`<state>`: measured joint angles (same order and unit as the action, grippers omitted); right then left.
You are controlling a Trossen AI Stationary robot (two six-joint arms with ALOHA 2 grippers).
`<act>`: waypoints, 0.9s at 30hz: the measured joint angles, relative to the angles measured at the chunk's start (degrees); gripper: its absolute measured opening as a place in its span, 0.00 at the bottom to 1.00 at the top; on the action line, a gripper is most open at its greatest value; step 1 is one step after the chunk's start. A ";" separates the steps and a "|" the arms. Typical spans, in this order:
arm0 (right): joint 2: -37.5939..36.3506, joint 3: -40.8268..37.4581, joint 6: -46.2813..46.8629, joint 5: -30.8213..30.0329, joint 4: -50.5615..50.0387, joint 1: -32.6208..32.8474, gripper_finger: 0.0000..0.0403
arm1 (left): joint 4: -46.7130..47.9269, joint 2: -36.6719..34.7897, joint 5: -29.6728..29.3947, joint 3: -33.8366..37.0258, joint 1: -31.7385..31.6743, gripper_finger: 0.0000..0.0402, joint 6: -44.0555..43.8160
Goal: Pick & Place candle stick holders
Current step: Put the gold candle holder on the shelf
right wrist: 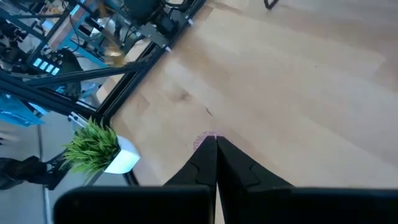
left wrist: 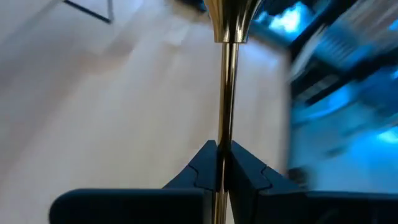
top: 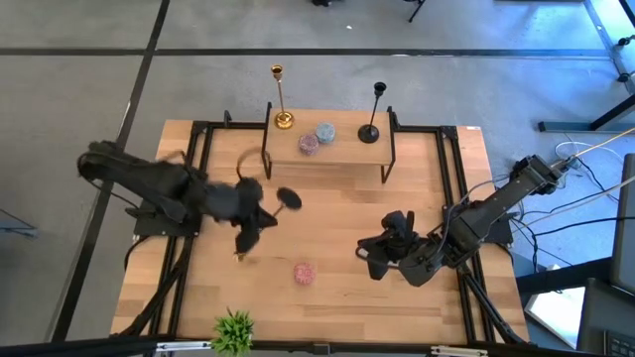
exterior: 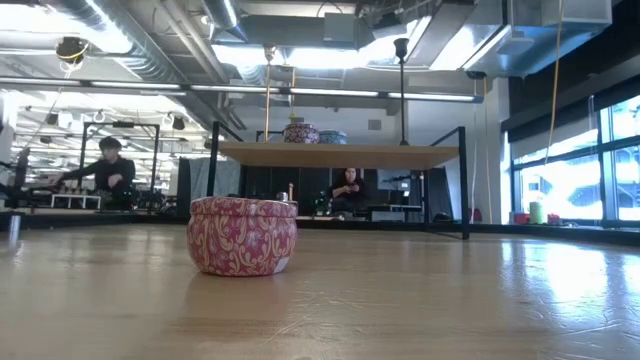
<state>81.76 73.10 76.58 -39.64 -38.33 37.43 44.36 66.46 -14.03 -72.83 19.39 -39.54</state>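
The left gripper (left wrist: 222, 163), left of centre in the high view, is clamping its fingers (left wrist: 200, 163) on the thin stem of a gold candle stick holder (left wrist: 227, 93). A second gold candle stick holder (top: 281, 96) and a black candle stick holder (top: 373, 114) are standing on the raised wooden shelf (top: 342, 154) at upper centre, two small tins (top: 317, 138) sitting between them. The right gripper (top: 374, 256) is resting right of centre, fingers pressed together, gripping nothing. A pink patterned tin (exterior: 242, 235) is sitting on the table (top: 337, 293) at lower centre.
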 joint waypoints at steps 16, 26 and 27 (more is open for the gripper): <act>0.02 0.00 -44.62 3.55 15.73 0.25 0.01 | -30.72 1.26 35.05 -0.71 -11.87 0.03 -53.20; 0.00 10.01 -85.29 5.39 30.34 6.45 0.01 | -55.91 16.32 34.67 -0.71 -8.46 0.03 -70.38; 0.00 11.61 -88.36 3.95 29.50 7.18 0.02 | -57.74 17.61 34.61 -0.71 -8.18 0.03 -71.22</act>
<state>81.76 84.71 -11.78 -35.69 -8.83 44.61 -13.37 84.07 20.57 -73.54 11.21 -110.76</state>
